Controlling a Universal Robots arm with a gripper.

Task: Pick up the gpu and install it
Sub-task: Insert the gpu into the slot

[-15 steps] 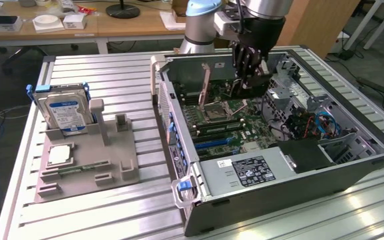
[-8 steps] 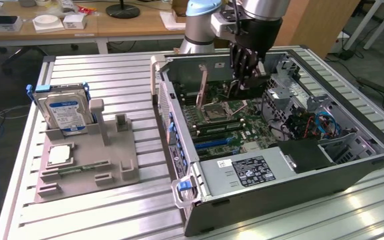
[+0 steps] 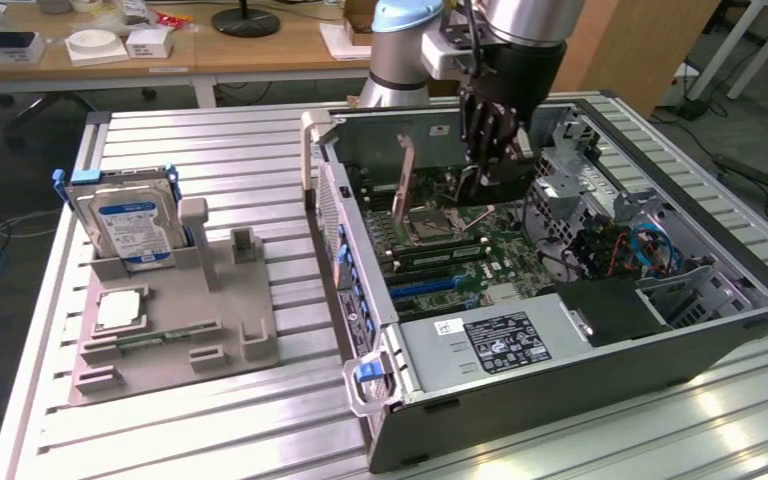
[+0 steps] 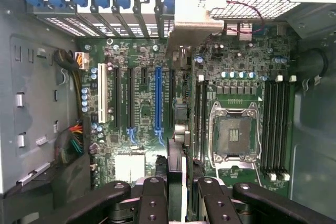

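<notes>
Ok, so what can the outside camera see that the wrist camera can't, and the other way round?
Exterior view: the slatted table, the grey holder with the hard drive standing in it, the robot arm, and the outer wall of the computer case.
Wrist view: a close look at the gpu, seen edge-on and held in the tool, with its silver bracket at the far end.
Both: the tool inside the case, the motherboard, the blue slot and the processor socket.

The arm point(image 3: 534, 20) is a silver-grey tube with a light blue joint cap point(image 3: 404, 14). Its gripper point(image 4: 178, 187) is black, with jointed link fingers point(image 4: 218, 205) that carry small round screws point(image 4: 152, 202).
</notes>
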